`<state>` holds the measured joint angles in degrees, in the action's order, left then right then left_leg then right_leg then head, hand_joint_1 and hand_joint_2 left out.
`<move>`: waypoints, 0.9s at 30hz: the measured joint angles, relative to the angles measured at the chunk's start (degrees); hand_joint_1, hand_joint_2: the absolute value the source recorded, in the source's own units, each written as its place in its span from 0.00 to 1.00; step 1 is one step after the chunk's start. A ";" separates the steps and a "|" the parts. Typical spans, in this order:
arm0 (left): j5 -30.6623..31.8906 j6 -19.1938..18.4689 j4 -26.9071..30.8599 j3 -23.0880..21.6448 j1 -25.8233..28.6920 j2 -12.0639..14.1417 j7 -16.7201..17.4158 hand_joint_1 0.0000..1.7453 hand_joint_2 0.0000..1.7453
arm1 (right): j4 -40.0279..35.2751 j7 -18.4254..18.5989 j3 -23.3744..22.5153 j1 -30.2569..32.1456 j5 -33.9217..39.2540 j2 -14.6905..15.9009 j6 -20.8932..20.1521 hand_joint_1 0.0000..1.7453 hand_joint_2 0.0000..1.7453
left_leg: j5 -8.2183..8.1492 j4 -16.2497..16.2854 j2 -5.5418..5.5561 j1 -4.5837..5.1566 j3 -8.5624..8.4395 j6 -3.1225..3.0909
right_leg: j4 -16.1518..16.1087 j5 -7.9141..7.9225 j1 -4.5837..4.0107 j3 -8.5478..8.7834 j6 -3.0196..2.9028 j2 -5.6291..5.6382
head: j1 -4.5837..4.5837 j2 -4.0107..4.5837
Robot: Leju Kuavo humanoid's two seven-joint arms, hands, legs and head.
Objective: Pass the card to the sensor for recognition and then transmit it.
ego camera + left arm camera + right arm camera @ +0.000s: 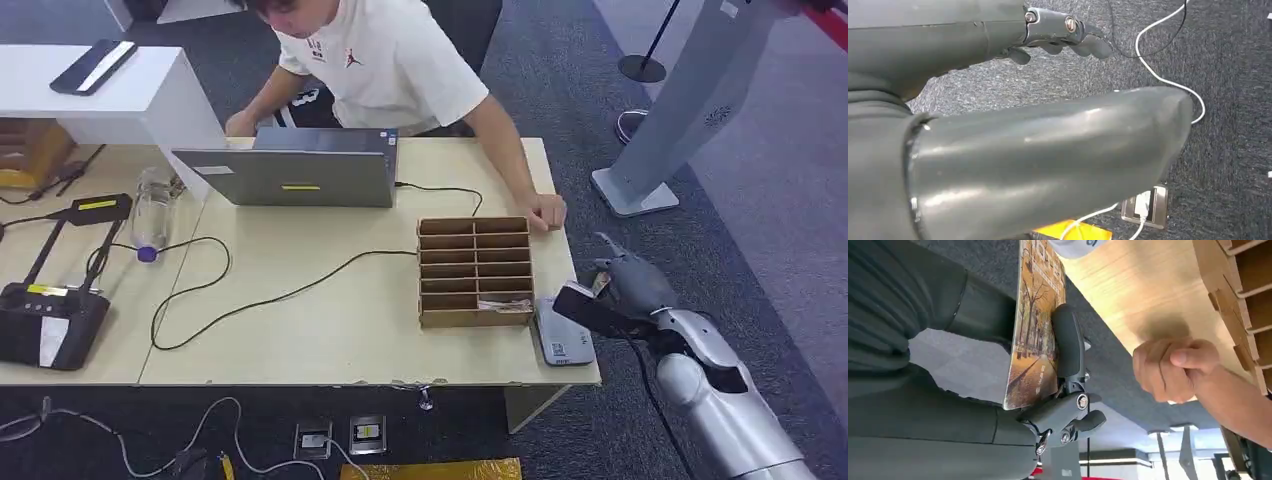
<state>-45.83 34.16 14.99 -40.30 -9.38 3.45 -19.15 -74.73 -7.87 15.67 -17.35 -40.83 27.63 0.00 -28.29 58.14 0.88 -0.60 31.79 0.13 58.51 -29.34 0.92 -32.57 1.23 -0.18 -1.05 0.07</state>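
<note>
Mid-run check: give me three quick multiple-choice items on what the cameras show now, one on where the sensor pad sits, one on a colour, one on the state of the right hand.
1. Where does the grey sensor pad lie?
A. On top of the laptop
B. On the table's near right corner, beside the wooden organizer
C. On the floor

2. What colour is the person's shirt?
A. White
B. Red
C. Green

3. What is the right hand doing?
A. Hanging open and empty
B. Resting flat on the table
C. Holding a card

Answers:
1 B, the sensor pad lies at the table corner, just right of the organizer.
2 A, the person's shirt is white.
3 C, the right hand has its fingers pressed against the picture card, as the right wrist view shows.
</note>
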 joint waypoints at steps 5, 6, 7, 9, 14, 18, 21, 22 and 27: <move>0.02 -0.04 0.13 -0.02 0.00 0.15 0.00 0.00 0.00 | 0.11 0.52 0.11 1.06 0.35 0.00 0.13 1.00 1.00 | 0.00 0.00 -0.02 0.00 0.00 0.00 | 0.00 0.00 0.00 0.00 0.00 0.03 | 0.00 0.00; 0.00 -0.04 0.13 -0.02 0.00 0.17 0.00 0.00 0.00 | 0.11 0.61 0.11 1.19 0.39 0.00 0.13 1.00 1.00 | 0.00 0.00 -0.03 0.00 0.00 0.00 | 0.00 0.00 0.00 -0.01 0.00 0.03 | 0.00 0.00; 0.00 -0.04 0.15 -0.02 0.00 0.17 0.00 0.00 0.00 | 0.11 0.70 0.11 1.33 0.50 0.00 0.13 1.00 1.00 | 0.00 0.00 -0.03 0.00 0.00 0.00 | 0.00 0.00 0.00 -0.01 0.00 0.03 | 0.02 0.00; 0.02 -0.07 0.24 -0.02 0.01 0.20 -0.02 0.00 0.00 | 0.11 1.20 0.15 1.54 0.63 0.00 0.11 1.00 1.00 | 0.00 0.00 -0.03 0.00 0.00 0.00 | 0.00 0.00 0.00 0.00 0.00 0.02 | 0.02 0.00; 0.28 -0.22 0.26 -0.04 0.00 0.35 -0.24 0.00 0.00 | 0.11 2.40 0.39 2.71 1.29 0.02 0.11 1.00 1.00 | 0.00 0.00 -0.03 0.00 0.00 0.00 | 0.00 0.00 0.00 0.00 0.00 0.02 | 0.00 0.00; 0.55 -0.20 0.28 -0.07 -0.01 0.48 -0.61 0.00 0.00 | 0.11 3.08 0.72 3.58 1.66 0.02 0.13 1.00 1.00 | 0.00 0.00 -0.03 0.00 0.00 0.00 | 0.00 0.00 0.00 0.00 0.00 0.03 | 0.00 0.00; 0.70 -0.20 0.28 -0.07 -0.01 0.46 -0.68 0.00 0.00 | 0.11 3.19 1.05 4.20 1.66 0.00 0.24 1.00 1.00 | 0.00 0.00 -0.03 0.00 0.00 0.00 | 0.00 0.00 0.00 0.00 0.00 0.02 | 0.00 0.00; 0.77 -0.20 0.28 -0.09 -0.01 0.48 -0.70 0.00 0.00 | 0.11 3.26 1.05 4.34 1.66 0.00 0.28 1.00 1.00 | 0.00 0.00 -0.03 0.00 0.00 0.00 | 0.00 0.00 0.00 0.00 0.00 0.02 | 0.02 0.00; 0.83 -0.20 0.39 -0.20 -0.01 0.50 -0.74 0.00 0.00 | 0.11 3.61 1.81 4.88 1.90 -0.02 0.57 1.00 1.00 | 0.00 0.00 -0.03 0.00 -0.01 0.00 | 0.00 0.00 0.00 0.00 0.00 0.03 | 0.00 0.00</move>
<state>-45.00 33.97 15.39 -40.50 -9.39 3.96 -19.89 -74.62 -4.26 17.48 -12.47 -38.93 27.61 0.57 -28.29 58.14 0.86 -0.60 31.78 0.13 58.51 -29.34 0.92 -32.57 1.23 -0.15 -1.05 0.07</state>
